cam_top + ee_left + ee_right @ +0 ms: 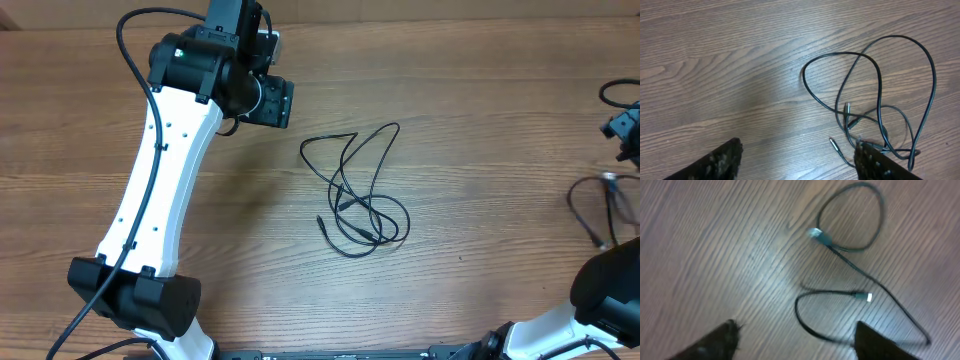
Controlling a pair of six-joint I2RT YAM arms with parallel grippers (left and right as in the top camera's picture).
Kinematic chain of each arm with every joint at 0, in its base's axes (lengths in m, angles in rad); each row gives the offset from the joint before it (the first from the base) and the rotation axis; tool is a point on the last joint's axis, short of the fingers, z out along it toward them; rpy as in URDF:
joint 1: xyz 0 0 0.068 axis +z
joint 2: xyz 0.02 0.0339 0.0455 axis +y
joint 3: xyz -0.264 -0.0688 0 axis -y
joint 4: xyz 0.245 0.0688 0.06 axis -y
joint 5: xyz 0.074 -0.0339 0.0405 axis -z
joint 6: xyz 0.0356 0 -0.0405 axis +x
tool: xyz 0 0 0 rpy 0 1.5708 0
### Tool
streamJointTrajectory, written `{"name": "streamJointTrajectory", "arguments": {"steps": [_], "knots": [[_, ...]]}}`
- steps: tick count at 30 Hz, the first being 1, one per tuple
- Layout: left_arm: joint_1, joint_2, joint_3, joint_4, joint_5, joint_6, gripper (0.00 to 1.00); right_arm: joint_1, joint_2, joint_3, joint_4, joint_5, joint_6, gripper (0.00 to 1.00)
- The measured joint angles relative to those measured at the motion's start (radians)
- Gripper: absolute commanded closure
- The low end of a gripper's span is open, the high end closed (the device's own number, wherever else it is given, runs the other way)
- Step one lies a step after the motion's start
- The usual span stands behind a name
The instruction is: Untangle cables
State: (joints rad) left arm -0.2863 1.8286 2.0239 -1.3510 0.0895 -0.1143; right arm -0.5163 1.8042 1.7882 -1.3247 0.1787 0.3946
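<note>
We judge the step to be the approach. The tangled cables (342, 200) lie in loose loops mid-surface (480, 80). The left claw (800, 167) is spread and empty near them. The right claw (797, 347), also spread, hangs over a separate cable (826, 241). Next, one claw should pinch a single strand.

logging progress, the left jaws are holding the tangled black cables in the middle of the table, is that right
No. The tangled black cables are in the middle of the table, but the left jaws hold nothing. The overhead view shows them apart from the tangle, which lies loose; the left wrist view shows them open.
</note>
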Motion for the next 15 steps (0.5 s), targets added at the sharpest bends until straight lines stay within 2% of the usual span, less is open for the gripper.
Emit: {"name": "streamJointTrajectory", "arguments": {"steps": [2,7,11,15], "knots": [[0.000,0.000,0.000,-0.007,0.000,-0.003,0.22,-0.001,0.000,0.000,0.000,-0.048,-0.035,0.18],[0.001,0.000,0.000,-0.057,0.000,-0.018,0.22,0.027,0.000,0.000,-0.059,-0.340,-0.205,0.11],[0.028,0.000,0.000,-0.130,0.003,-0.042,0.21,0.095,0.000,0.000,-0.120,-0.447,-0.288,0.09],[0.084,0.000,0.000,-0.210,0.003,-0.057,0.20,0.150,-0.002,0.000,-0.184,-0.467,-0.322,0.08]]}}
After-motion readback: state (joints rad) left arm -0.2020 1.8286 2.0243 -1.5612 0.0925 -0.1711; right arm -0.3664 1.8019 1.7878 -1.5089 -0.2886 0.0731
